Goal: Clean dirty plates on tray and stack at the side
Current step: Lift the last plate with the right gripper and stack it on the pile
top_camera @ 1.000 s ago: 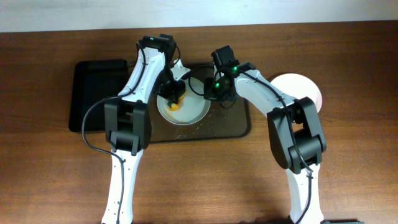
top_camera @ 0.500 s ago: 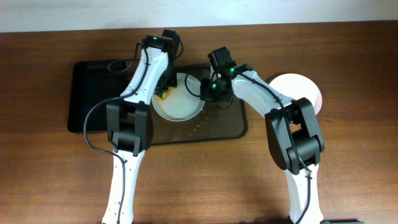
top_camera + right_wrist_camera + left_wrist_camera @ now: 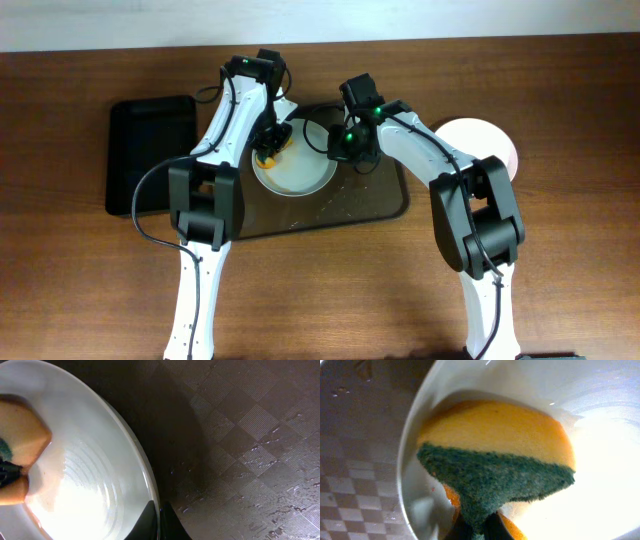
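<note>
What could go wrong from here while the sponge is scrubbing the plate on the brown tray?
The right gripper pinches only the thin rim of the plate, so pressure from the sponge in the left gripper might pry it loose. Droplets wet the tray, so a freed plate could skid.

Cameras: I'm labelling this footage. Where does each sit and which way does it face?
Overhead: above the table, straight down on tray, plate, left arm, right arm.
Left wrist: on the left arm, close on the sponge its fingers hold in the plate.
Right wrist: on the right arm, facing the plate's rim between its fingers.
Wrist views share plate, sponge.
</note>
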You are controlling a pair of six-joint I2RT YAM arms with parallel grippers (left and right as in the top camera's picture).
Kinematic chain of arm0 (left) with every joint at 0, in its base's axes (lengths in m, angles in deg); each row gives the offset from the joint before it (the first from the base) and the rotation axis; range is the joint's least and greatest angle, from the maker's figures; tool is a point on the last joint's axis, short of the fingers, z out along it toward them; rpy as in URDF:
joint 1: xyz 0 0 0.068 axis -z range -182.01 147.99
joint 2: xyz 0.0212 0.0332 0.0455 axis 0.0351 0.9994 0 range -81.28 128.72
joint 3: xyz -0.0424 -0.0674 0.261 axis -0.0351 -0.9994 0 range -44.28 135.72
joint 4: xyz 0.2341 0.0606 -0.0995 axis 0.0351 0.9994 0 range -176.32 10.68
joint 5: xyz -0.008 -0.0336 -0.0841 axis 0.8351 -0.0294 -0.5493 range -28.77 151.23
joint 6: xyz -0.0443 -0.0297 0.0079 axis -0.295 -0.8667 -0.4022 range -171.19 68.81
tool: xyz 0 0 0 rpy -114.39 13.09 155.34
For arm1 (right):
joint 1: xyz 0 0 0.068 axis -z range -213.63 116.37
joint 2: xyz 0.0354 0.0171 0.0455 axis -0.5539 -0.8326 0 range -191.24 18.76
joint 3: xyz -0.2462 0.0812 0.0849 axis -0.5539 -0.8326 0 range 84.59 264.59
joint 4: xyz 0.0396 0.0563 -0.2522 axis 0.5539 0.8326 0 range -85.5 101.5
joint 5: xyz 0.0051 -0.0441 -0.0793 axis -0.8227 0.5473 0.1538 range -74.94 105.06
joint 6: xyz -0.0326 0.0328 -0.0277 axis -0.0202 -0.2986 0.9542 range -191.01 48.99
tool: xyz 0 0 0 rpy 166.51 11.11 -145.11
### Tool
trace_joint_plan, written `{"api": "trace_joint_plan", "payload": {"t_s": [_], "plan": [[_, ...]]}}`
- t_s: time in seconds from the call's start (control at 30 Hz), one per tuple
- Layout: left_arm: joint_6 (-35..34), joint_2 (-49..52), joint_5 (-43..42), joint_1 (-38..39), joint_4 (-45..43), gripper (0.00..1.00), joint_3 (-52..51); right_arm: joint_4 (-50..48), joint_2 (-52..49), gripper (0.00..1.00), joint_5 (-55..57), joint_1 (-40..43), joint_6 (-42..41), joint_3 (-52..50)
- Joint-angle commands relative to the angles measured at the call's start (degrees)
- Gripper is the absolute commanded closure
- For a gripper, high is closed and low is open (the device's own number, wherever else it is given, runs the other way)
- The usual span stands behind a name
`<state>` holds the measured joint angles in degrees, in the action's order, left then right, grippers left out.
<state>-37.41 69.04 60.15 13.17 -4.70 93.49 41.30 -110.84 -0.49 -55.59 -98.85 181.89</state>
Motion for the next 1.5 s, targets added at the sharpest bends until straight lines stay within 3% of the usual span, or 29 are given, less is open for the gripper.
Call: {"api": "trace_joint_plan", "payload": {"t_s": [0.0,0.1,0.23,0.3,0.37,0.43,0.57,0.73,0.9,1.07,1.17,1.27,1.33,1.4,1.47], "plan": [[1.95,5.46,-12.39,1.01,1.70,0.99,0.81,0.07,-1.07,0.96,0.72,-0.11,-0.02,-0.22],[3.10,5.46,-19.98,-2.36,6.86,0.99,11.74,0.76,-1.07,0.96,0.72,-0.11,-0.02,-0.22],[2.40,5.46,-37.16,-9.81,10.67,0.99,25.83,1.79,-1.01,0.96,-0.85,-0.09,1.77,-0.20],[-4.68,5.46,-39.28,-14.47,10.43,1.00,29.18,2.16,0.70,0.96,-3.76,-0.09,7.87,-0.20],[-5.40,5.46,-39.19,-17.51,11.08,1.00,29.20,5.66,7.02,0.96,0.98,-0.11,9.86,-0.20],[-5.38,5.46,-38.05,-17.40,11.06,0.99,29.20,9.14,11.32,0.96,8.87,-0.22,9.77,-0.20],[-5.38,5.46,-33.40,-15.54,10.82,0.99,29.20,17.07,22.05,0.96,35.01,-4.28,6.69,-0.20],[-5.38,5.49,-33.38,-14.80,10.16,1.00,29.20,21.05,24.28,0.96,79.87,-22.58,-0.15,-0.22],[-5.38,5.49,-31.87,-14.58,10.23,0.99,28.96,20.87,24.28,0.96,95.19,-30.25,-0.13,-0.22],[-5.38,5.49,-31.87,-14.43,10.23,0.99,28.76,20.90,24.28,0.96,94.62,-30.47,-1.66,-0.22],[-5.38,5.49,-31.87,-14.43,10.23,1.00,28.76,20.90,25.44,0.96,76.02,-25.51,-1.60,-0.20],[-5.38,5.49,-30.32,-14.43,10.21,1.00,28.76,20.94,28.85,0.96,44.70,-11.41,0.31,-0.20],[-5.38,5.49,-30.29,-14.43,10.19,1.00,28.76,22.80,29.55,0.96,26.82,2.21,2.10,-0.20],[-5.38,5.49,-29.03,-14.43,10.21,1.00,28.76,28.09,29.55,0.96,19.52,16.59,2.10,-0.22],[-5.40,5.49,-28.87,-14.43,10.05,0.99,28.76,30.73,29.49,0.96,19.37,25.46,2.82,-0.74]]}}
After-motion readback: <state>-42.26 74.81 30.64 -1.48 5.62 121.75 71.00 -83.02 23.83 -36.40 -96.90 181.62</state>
